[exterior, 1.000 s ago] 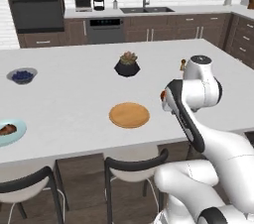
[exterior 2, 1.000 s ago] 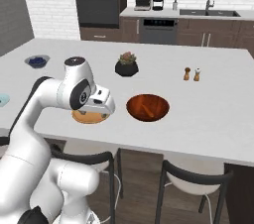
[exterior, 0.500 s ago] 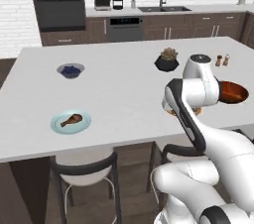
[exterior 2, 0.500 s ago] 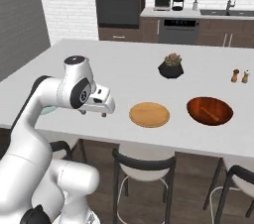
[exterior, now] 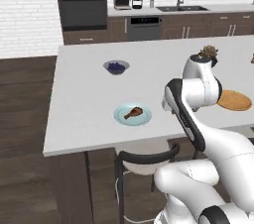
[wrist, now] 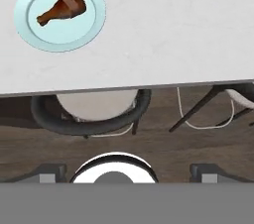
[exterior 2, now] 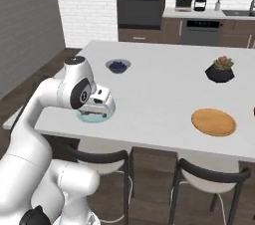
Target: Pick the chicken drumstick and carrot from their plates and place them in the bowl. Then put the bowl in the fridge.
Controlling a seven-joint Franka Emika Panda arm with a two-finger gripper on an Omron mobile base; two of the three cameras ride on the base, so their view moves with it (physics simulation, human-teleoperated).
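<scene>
Chicken drumstick (wrist: 62,8) lies on the pale blue plate (wrist: 92,27), which sits on the white counter (exterior: 89,104) near its front edge, above a stool (exterior: 149,157). In the hand view the plate is in the upper left corner, so the meat lies ahead of the gripper (exterior 2: 99,110) and off to one side rather than in line with the fingers. Its long axis runs slantwise in that view, the thick end toward the upper right and the thin bone end toward the lower left. My guess is the hand needs to travel over the counter edge and centre on the plate, then turn so the fingers close across the narrow width of the meat, not along its length.

The jaws stand spread wide with nothing between them (the finger tips (wrist: 49,171) are only small dark stubs at the bottom of the hand view, far apart). In the right base view the hand hangs right in front of the plate and covers most of it, so I cannot tell how high it is above the counter there.

The wooden plate (exterior 2: 213,121) is well apart to the right, and I cannot make out a carrot on it. A grey bowl of berries (exterior: 116,67) and a plant pot (exterior 2: 219,68) sit farther back.
</scene>
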